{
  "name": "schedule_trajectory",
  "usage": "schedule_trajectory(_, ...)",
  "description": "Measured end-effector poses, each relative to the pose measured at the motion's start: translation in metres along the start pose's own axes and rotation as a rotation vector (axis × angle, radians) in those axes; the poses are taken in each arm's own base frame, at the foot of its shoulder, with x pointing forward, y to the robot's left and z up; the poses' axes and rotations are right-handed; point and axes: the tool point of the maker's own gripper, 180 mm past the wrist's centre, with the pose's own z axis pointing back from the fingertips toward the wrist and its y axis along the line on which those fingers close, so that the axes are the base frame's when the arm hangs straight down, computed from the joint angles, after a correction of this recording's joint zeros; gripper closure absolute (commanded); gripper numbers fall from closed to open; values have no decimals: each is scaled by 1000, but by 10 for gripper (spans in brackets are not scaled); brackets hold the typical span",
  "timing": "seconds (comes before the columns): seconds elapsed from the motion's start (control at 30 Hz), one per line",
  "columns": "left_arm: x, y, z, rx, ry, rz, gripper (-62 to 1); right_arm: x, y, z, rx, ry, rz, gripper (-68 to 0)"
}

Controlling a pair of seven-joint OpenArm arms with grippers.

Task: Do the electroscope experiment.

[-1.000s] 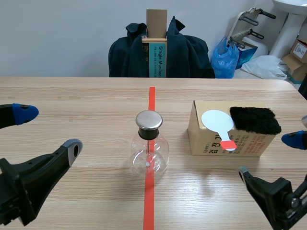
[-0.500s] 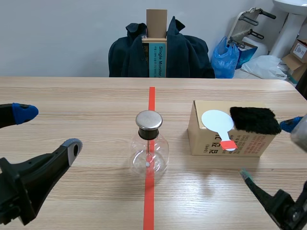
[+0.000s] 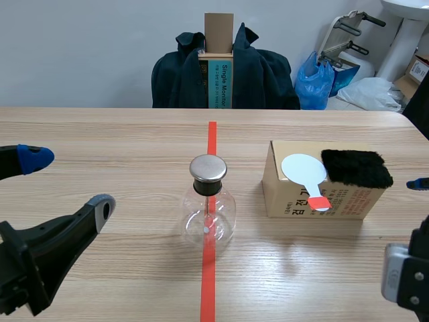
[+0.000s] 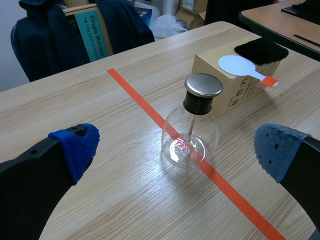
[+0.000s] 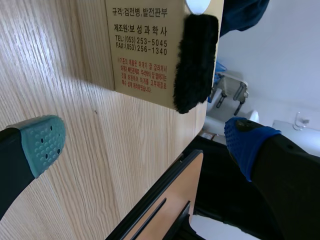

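Left wrist view: flask (image 4: 190, 135) beyond fingers (image 4: 75, 145)

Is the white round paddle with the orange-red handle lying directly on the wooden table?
No, the white round paddle with the orange-red handle lies on top of the brown cardboard box, beside the black furry pad.

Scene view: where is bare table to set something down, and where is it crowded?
Free: the wood between the left gripper and the flask, and the far strip of table beyond flask and cardboard box. Crowded: the narrow gap between flask and box, and the box top, taken by the white paddle and black fur pad.
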Motion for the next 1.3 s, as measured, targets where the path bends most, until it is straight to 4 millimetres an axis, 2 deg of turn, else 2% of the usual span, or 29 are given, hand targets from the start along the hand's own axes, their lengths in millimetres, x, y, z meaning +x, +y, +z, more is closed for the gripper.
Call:
schedule_trajectory(0.07, 0, 0, 0, 0, 0, 0, -623, 6, 7, -2, -36, 1, 37, -679)
schedule_trajectory(0.17, 0, 0, 0, 0, 0, 0, -623, 27, 16, -11, -87, -31, 54, -679)
schedule_trajectory(0.3, 4, 2, -2, 1, -12, -9, -623, 46, 14, -26, -200, -52, 43, -679)
schedule_trajectory(0.57, 4, 2, -2, -1, -13, -10, -623, 51, 10, -60, -250, -17, 35, -679)
schedule_trajectory(0.77, 4, 2, -2, -1, -14, -10, -623, 61, -8, -74, -334, -44, 48, -679)
schedule_trajectory(0.93, 4, 2, -2, -1, -14, -9, -623, 68, -13, -78, -347, -64, 51, -679)
schedule_trajectory(1.3, 4, 2, -2, -1, -14, -9, -623, 68, -18, -80, -359, -68, 58, -679)
